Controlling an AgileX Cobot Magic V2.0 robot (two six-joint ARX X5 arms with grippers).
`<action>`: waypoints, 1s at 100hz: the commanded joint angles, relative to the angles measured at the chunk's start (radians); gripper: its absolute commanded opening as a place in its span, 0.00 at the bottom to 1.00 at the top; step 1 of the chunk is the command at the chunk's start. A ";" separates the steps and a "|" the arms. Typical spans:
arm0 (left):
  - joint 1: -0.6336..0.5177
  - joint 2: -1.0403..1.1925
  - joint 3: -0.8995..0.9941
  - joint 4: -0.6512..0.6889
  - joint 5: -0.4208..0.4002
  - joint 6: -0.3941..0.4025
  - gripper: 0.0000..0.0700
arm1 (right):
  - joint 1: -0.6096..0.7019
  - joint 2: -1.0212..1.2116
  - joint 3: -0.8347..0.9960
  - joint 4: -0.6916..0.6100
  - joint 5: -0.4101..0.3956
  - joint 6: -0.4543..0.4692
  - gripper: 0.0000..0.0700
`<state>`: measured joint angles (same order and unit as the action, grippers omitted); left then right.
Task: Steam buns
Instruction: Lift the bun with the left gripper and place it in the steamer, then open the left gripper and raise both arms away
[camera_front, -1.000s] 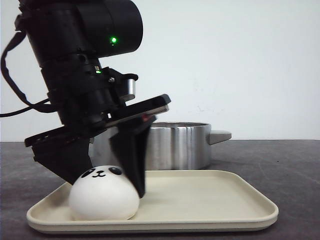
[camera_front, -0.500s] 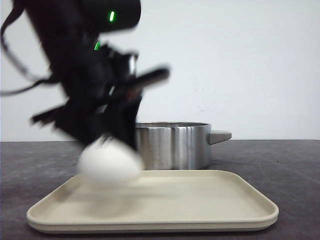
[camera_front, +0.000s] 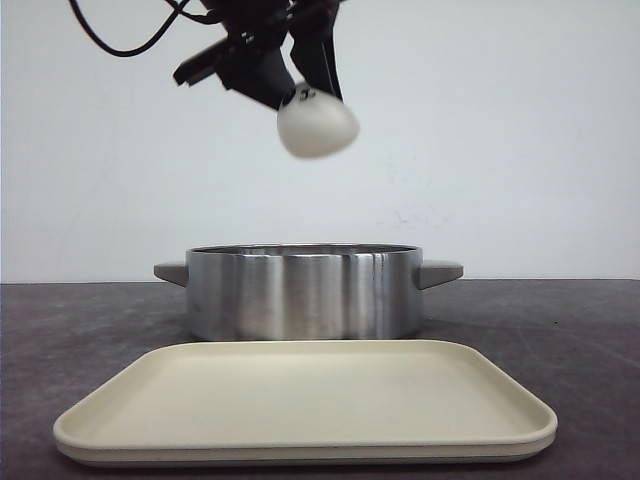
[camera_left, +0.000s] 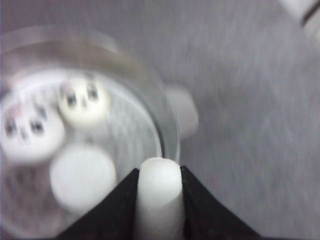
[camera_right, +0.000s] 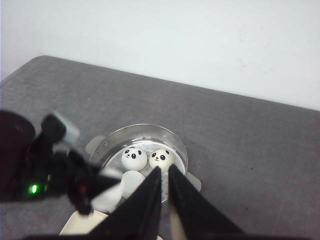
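A panda-faced white bun (camera_front: 317, 125) is held between the black fingers of the left gripper (camera_front: 300, 95), high in the air above a round steel pot (camera_front: 303, 292). In the front view the bun is seen hanging over the pot's middle, well clear of its rim, with a small part of its black face markings turned upward toward the fingers. In the left wrist view the bun (camera_left: 158, 192) is seen pinched between the two fingers (camera_left: 117, 205), which are pressed against its sides, and the pot (camera_left: 167, 135) is seen below, blurred. Three more buns are seen lying inside the pot: two with their panda faces up (camera_left: 83, 100) (camera_left: 30, 131) and one showing only plain white (camera_left: 82, 175); all three lie close together.

A cream tray (camera_front: 480, 410) is set on the dark grey desk (camera_front: 560, 330), just in front of the pot. Nothing is seen on it.

The right gripper (camera_right: 164, 200) is held well above the desk, its fingers drawn narrow with only a thin gap between them and nothing gripped. From its wrist view the pot (camera_right: 107, 147) with two face-up buns (camera_right: 134, 157) (camera_right: 161, 158) is seen beyond the fingertips.
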<state>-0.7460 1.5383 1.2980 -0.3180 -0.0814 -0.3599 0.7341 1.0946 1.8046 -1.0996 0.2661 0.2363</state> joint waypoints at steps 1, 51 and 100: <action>0.014 0.042 0.018 0.031 -0.005 0.027 0.01 | 0.011 0.010 0.014 0.004 0.004 0.010 0.02; 0.105 0.305 0.091 0.071 0.148 -0.019 0.11 | 0.011 0.036 0.013 -0.009 0.008 -0.013 0.02; 0.119 0.338 0.261 -0.148 0.153 0.053 0.83 | 0.011 0.101 0.013 -0.009 0.010 -0.013 0.02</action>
<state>-0.6228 1.8568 1.5055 -0.4175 0.0708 -0.3443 0.7341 1.1805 1.8019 -1.1152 0.2691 0.2321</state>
